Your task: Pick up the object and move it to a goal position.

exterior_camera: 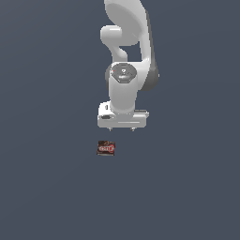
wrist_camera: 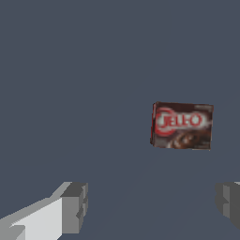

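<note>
The object is a small flat dark brown box (exterior_camera: 106, 148) with a red-and-white label, lying flat on the grey floor. In the exterior view it lies below my white gripper (exterior_camera: 122, 129) and a little to that view's left. My gripper hangs above the floor, apart from the box, with its fingers pointing down. In the wrist view the box (wrist_camera: 182, 125) lies ahead of the two grey fingertips (wrist_camera: 75, 207), which stand wide apart with nothing between them. My gripper (wrist_camera: 152, 206) is open and empty.
A plain dark grey floor (exterior_camera: 47, 187) spreads all around the box. The white arm (exterior_camera: 129, 56) rises behind the gripper. No other object shows.
</note>
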{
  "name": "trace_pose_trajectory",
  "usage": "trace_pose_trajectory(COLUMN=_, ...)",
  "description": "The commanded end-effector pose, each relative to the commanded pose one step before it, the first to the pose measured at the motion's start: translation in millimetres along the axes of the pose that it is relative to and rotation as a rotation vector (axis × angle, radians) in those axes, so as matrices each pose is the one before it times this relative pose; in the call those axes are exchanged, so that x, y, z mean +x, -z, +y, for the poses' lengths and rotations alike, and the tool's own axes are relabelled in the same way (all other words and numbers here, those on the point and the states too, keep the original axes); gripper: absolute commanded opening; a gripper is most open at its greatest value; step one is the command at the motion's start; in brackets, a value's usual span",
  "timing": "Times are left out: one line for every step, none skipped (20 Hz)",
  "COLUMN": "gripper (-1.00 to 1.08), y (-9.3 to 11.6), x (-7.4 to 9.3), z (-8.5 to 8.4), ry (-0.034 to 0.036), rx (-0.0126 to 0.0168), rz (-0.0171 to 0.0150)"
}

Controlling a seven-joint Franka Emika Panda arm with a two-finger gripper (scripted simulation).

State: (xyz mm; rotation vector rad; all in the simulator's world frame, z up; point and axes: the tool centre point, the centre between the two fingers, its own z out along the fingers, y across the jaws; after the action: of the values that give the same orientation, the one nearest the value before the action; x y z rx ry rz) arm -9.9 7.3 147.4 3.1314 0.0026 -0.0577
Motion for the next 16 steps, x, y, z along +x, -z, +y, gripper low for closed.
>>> trace_pose_trajectory(gripper=1.0, y=0.0, x=0.0, z=0.01, ry=0.0, rx=0.0, rz=0.0)
trace_pose_trajectory(gripper=1.0, y=0.58, x=0.21, z=-0.48, ry=0.00062, rx=0.00001, rz=0.00076)
trace_pose_trajectory(gripper=1.0, y=1.61, x=0.62, z=-1.3, ry=0.00167, rx=0.00007, rz=0.00209)
trace_pose_trajectory(gripper=1.0, y=2.59, x=0.98, z=-2.1, ry=0.0027, rx=0.00011, rz=0.00336)
trace_pose_trajectory(gripper=1.0, y=3.58, x=1.33, z=-2.9, ry=0.00376, rx=0.00015, rz=0.00465)
trace_pose_trajectory(gripper=1.0, y=4.51, x=1.67, z=-3.64, ry=0.00475, rx=0.00019, rz=0.00584)
trace_pose_trajectory(gripper=1.0, y=4.87, x=1.79, z=-3.92, ry=0.00519, rx=0.00019, rz=0.00631)
trace_pose_trajectory(gripper=1.0, y=3.89, x=1.43, z=-3.13, ry=0.00423, rx=0.00014, rz=0.00505)
trace_pose_trajectory(gripper=1.0, y=2.79, x=1.02, z=-2.24, ry=0.00313, rx=0.00009, rz=0.00362)
trace_pose_trajectory(gripper=1.0, y=1.7, x=0.61, z=-1.36, ry=0.00203, rx=0.00005, rz=0.00222)
trace_pose_trajectory(gripper=1.0, y=0.51, x=0.22, z=-0.4, ry=0.00072, rx=0.00001, rz=0.00066)
trace_pose_trajectory(gripper=1.0, y=-0.59, x=-0.21, z=0.47, ry=-0.00061, rx=-0.00002, rz=-0.00076)
trace_pose_trajectory(gripper=1.0, y=-0.81, x=-0.35, z=0.64, ry=-0.00147, rx=-0.00001, rz=-0.00109)
trace_pose_trajectory(gripper=1.0, y=-0.02, x=-0.07, z=0.0, ry=0.0, rx=0.0, rz=0.0)
trace_pose_trajectory(gripper=1.0, y=-0.02, x=0.04, z=0.32, ry=0.0, rx=0.0, rz=0.0)
trace_pose_trajectory(gripper=1.0, y=-0.08, x=0.09, z=-0.21, ry=0.00195, rx=-0.00008, rz=0.0)
